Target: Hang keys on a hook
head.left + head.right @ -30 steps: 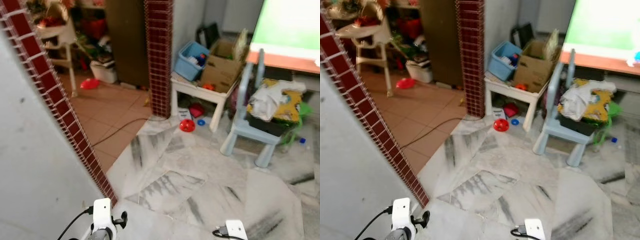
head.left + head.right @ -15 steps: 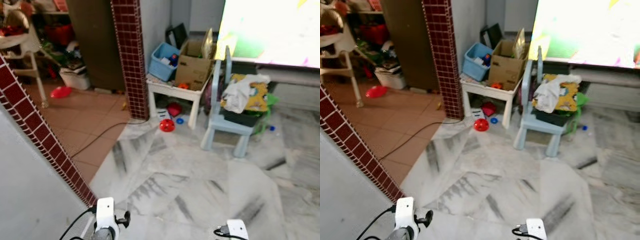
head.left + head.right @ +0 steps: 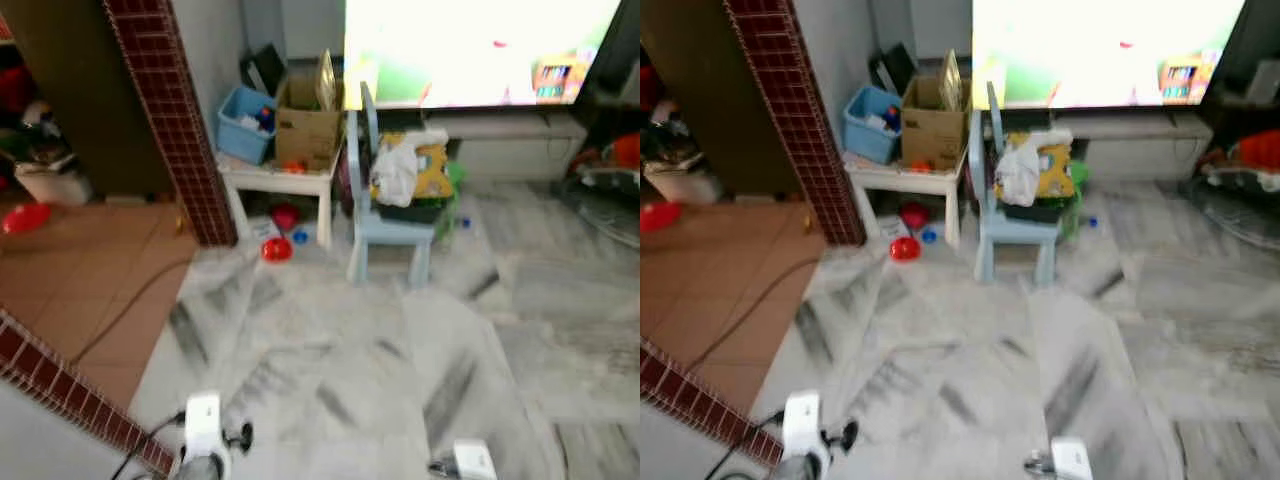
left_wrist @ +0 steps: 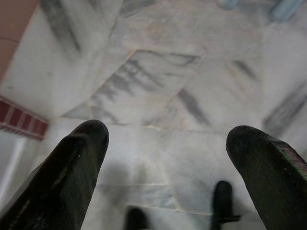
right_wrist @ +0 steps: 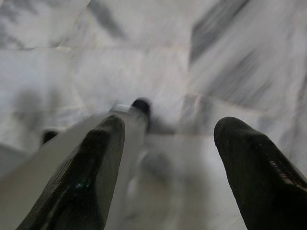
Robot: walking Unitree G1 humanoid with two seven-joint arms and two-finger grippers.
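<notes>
Both arms hang low, their white wrist parts at the bottom edge of the head views: left arm (image 3: pixel 203 432), right arm (image 3: pixel 466 460). In the left wrist view my left gripper (image 4: pixel 168 158) is open, its two black fingers (image 4: pixel 72 167) wide apart over grey-veined marble floor (image 4: pixel 158 91), with nothing between them. In the right wrist view my right gripper (image 5: pixel 168 163) is open too, empty, over the same floor, with part of the robot's pale leg (image 5: pixel 72 153) beside one finger. I see no keys and no hook.
A red-tiled pillar (image 3: pixel 170 110) stands left, a tiled wall edge (image 3: pixel 60 385) near my left side. Ahead are a small white table (image 3: pixel 280 180) with a blue bin (image 3: pixel 245 125) and cardboard box (image 3: pixel 305 125), a pale blue chair (image 3: pixel 390 225) piled with clothes, red toys (image 3: pixel 275 248), a bright TV (image 3: pixel 470 50).
The whole view has swung to the right: the pillar, table and chair have slid left and the TV has come into the middle. Both arms still hang low, grippers unchanged.
</notes>
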